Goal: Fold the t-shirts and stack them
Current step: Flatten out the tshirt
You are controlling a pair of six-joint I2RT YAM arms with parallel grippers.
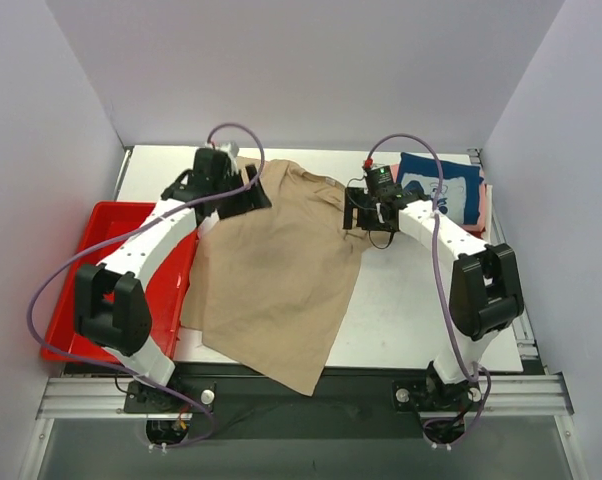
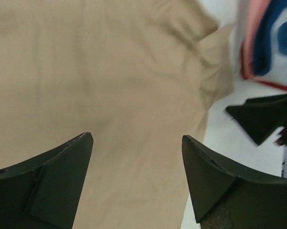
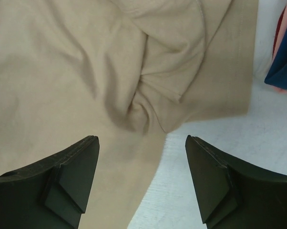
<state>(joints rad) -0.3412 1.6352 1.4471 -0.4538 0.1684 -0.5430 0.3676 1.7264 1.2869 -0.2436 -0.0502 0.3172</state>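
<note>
Top external view is showing the tan t-shirt [image 1: 276,280] lying spread and rumpled on the white table [image 1: 421,320], its hem hanging over the near edge, while the left gripper [image 2: 136,140] and right gripper [image 3: 142,140] are hovering above its far end, jaws released.

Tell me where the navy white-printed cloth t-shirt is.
Top view: the navy t-shirt lies in the table's far right corner, atop a pink shirt, beside the right gripper.
</note>
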